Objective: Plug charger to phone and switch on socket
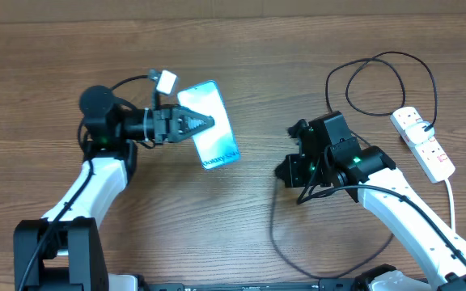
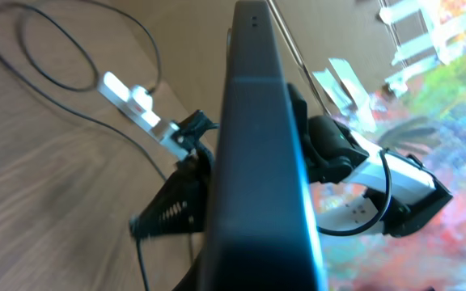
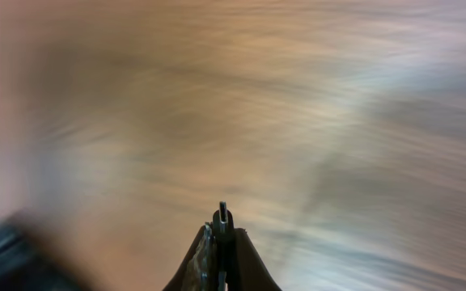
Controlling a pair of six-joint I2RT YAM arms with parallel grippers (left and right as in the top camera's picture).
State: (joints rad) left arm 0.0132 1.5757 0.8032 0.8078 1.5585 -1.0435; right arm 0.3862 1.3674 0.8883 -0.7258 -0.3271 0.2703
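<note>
The left claw (image 1: 194,124) is closed on the phone (image 1: 213,133) and grips it at one long edge. The phone is above the left-centre of the tabletop (image 1: 241,65), tilted, with its light blue screen facing up in the overhead view. In the left wrist view only the dark edge of the phone (image 2: 257,162) shows, standing between the fingers. The phone does not touch the tabletop.

The right claw (image 1: 285,170) is well apart from the phone, to the right of it, and points toward it. In the right wrist view its fingers (image 3: 233,259) are pressed together on the charger, and the small connector tip (image 3: 222,213) sticks out in front of them. The wood behind is very blurred.

The thin black cable of the charger (image 1: 272,230) runs from the right claw down along the tabletop, and one more part makes a big loop at the upper right and reaches the socket (image 1: 427,145). The socket lies at the right edge, with its thick white cord (image 1: 451,202) going down from it.
</note>
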